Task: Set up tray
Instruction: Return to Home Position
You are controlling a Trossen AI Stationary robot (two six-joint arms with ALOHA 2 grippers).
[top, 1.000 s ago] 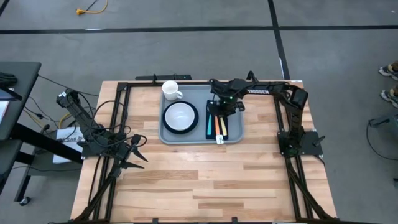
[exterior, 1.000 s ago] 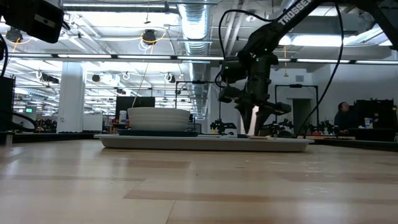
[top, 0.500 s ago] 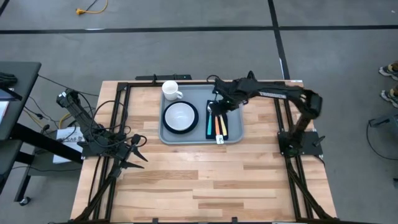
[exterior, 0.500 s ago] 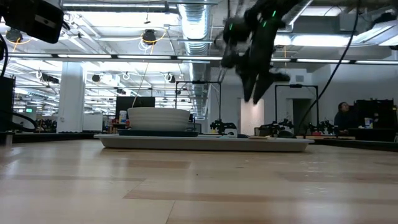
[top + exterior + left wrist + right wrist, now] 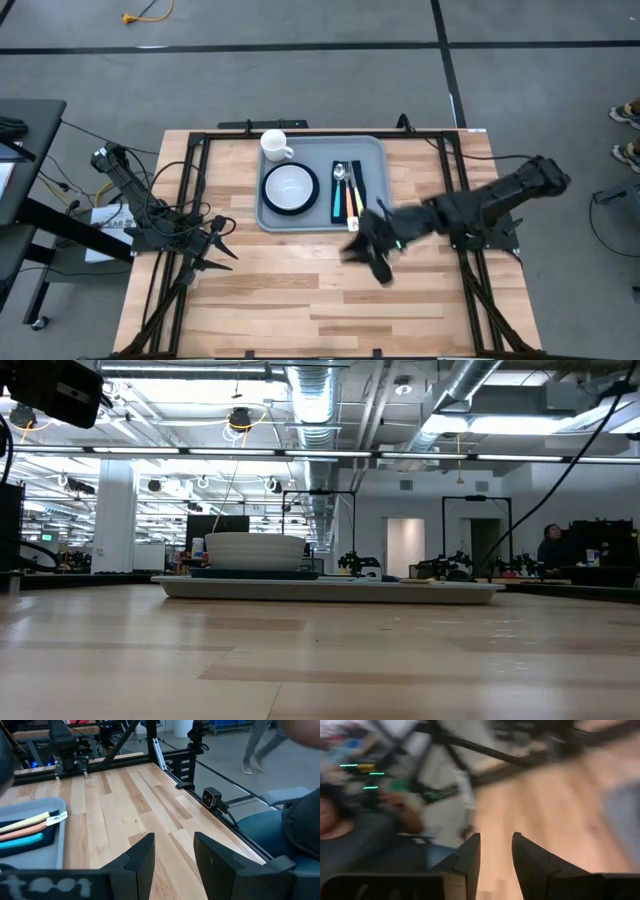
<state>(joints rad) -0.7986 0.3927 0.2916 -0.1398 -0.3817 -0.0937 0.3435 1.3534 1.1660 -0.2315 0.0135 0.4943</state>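
High view, what's changed on your end?

— My right gripper (image 5: 364, 254) has left the tray (image 5: 312, 150). A second ago it hung over the napkin (image 5: 363, 182); now it's swung out over bare table (image 5: 300, 300), just off the tray's front right corner, and it's gone from the low view altogether.

— Jaws?

— Parted, nothing between them, going by the right wrist view. Same for my left gripper (image 5: 222, 245), which waits at the table's left edge.

— And the tray?

— It sits at the far middle of the table. It carries the plate (image 5: 290, 187), with the mug (image 5: 275, 146) behind it. The cutlery (image 5: 347, 200) lies side by side on the napkin, to the right of the plate.

— So we're done?

— I'd say the setting is finished. Nothing looks disturbed by the pull-out. What's left is parking the right arm, as I judge it.
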